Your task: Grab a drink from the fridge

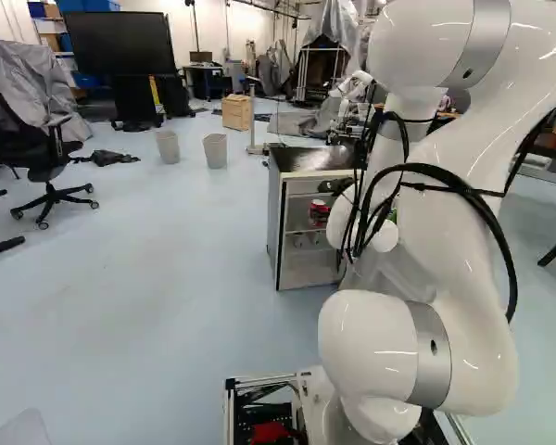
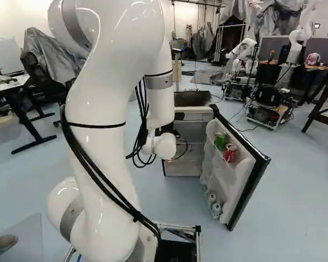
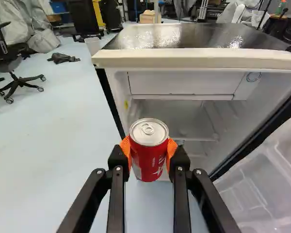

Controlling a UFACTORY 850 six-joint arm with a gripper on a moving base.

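Note:
Black parts of my gripper (image 1: 334, 187) show at the fridge front in the left base view, beside a red can (image 1: 319, 212). In the wrist view the gripper (image 3: 149, 154) is shut on this red can (image 3: 150, 158), an orange pad against each side and the silver top facing up. Behind the can stands the open fridge (image 3: 194, 58), with pale shelves inside. Its door (image 2: 246, 183) is swung wide in the right base view, and a green can (image 2: 221, 140) and another red can (image 2: 229, 152) stand in its upper rack. The arm hides the gripper there.
Small white-topped cans (image 2: 216, 209) are in the door's lower rack. Two bins (image 1: 215, 151) and a wooden box (image 1: 236, 112) stand beyond the fridge. An office chair (image 1: 48, 167) is at the left of the left base view. Another robot (image 2: 243, 54) stands farther back.

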